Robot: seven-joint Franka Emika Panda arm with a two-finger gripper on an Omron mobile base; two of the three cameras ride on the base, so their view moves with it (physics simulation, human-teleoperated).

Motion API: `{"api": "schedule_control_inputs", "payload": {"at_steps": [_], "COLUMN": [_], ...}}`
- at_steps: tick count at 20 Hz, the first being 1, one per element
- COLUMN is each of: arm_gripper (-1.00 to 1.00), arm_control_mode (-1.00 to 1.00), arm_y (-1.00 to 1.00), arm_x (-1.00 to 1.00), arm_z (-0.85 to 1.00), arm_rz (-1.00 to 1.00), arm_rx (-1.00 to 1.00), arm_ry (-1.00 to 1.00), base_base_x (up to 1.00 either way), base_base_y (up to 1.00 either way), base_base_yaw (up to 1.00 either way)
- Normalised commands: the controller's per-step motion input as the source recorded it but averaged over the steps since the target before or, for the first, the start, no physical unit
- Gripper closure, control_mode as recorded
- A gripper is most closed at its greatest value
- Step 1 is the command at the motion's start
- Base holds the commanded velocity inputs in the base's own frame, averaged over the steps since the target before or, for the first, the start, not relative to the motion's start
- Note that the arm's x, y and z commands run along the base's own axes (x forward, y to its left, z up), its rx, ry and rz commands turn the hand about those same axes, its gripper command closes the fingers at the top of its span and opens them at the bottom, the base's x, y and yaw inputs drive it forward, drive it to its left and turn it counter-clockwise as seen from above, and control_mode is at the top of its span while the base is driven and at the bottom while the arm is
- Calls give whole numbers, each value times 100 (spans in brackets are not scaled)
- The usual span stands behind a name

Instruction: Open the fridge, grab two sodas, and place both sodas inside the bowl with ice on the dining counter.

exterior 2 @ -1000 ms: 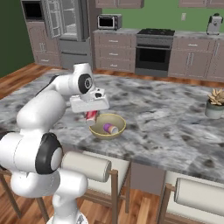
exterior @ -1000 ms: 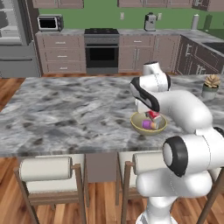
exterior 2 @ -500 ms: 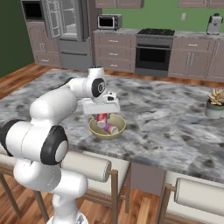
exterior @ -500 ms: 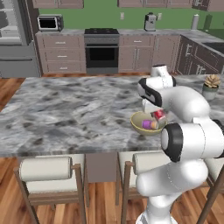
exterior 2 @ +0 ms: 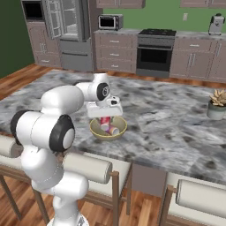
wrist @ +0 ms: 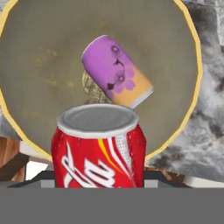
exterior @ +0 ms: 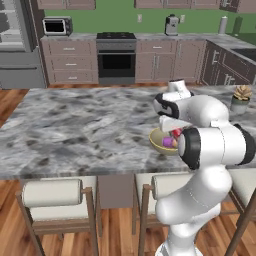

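Observation:
The tan bowl [exterior: 156,143] [exterior 2: 95,131] [wrist: 39,65] sits on the marbled dining counter [exterior: 75,130] [exterior 2: 167,119]. A purple soda [wrist: 116,72] [exterior 2: 114,130] [exterior: 168,142] lies on its side inside it. My gripper [exterior 2: 105,119] [exterior: 174,131] hangs just over the bowl, shut on the red soda [wrist: 99,149] [exterior 2: 105,122] [exterior: 177,133], which stands upright with its base down among the bowl's rim; the fingertips are hidden behind the can. The grey fridge [exterior 2: 66,26] [exterior: 12,45] stands far back across the kitchen.
A potted plant [exterior: 242,95] [exterior 2: 217,103] stands on the counter to the right. Cushioned stools [exterior: 52,192] [exterior 2: 88,165] line the near edge. The black oven [exterior: 116,62] [exterior 2: 153,57] and brown cabinets run along the back wall.
The arm's elbow and forearm have swung round over the counter. The hand stays above the bowl with the red soda and sits slightly lower.

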Motion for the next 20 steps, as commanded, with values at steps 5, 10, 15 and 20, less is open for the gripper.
{"api": "schedule_control_inputs", "payload": {"at_steps": [5, 10, 15, 20], "arm_gripper": [100, 100, 100, 100], "arm_control_mode": [-100, -100, -100, -100], "arm_y": [0, 0, 0, 0], "arm_x": [27, 11, 13, 19], "arm_z": [-27, -28, -28, -24], "arm_rz": [0, 0, 0, 0], "arm_rx": [0, 0, 0, 0], "arm_ry": [4, 3, 2, 3], "base_base_x": [0, 0, 0, 0], "base_base_y": [0, 0, 0, 0], "base_base_yaw": [0, 0, 0, 0]}}
